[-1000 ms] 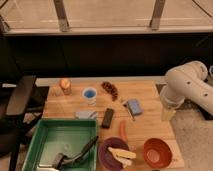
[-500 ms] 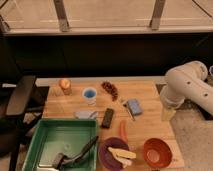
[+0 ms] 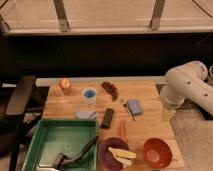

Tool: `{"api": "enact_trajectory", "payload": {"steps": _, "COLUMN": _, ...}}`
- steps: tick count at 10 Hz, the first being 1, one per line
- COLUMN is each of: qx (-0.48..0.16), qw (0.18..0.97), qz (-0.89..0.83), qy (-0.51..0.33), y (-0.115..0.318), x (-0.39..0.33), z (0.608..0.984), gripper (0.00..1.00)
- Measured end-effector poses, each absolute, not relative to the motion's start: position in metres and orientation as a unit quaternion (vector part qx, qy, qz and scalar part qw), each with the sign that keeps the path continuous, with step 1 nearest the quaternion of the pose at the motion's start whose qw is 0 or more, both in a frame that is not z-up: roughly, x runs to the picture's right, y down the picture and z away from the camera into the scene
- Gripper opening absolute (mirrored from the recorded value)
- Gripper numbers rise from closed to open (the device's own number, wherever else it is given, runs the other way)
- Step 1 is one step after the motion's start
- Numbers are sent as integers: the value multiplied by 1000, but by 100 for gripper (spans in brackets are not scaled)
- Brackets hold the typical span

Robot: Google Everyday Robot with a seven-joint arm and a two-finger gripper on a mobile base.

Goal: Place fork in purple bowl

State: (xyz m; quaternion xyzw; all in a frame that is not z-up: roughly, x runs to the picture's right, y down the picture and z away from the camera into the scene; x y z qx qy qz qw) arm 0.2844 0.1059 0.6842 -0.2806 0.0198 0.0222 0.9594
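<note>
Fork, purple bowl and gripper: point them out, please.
fork (image 3: 128, 110), camera view, its middle.
purple bowl (image 3: 103, 158), camera view, left rim.
gripper: not in view; only the arm (image 3: 186, 86), camera view, its bend, beside the table (image 3: 150, 125).

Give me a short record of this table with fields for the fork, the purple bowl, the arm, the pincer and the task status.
fork: lying flat on the table, just left of the blue pad
purple bowl: at the table's front edge, left of the orange-red bowl, with pale yellow pieces inside
arm: white, folded beside the table's right edge
pincer: not in view
task status: fork not yet picked up
</note>
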Motion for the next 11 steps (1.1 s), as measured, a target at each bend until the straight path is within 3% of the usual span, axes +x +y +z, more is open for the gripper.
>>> {"api": "enact_trajectory", "payload": {"steps": 11, "qx": -298, "qw": 954, "qz": 8, "qy": 3, "y": 101, "x": 270, "z": 691, "gripper": 65}}
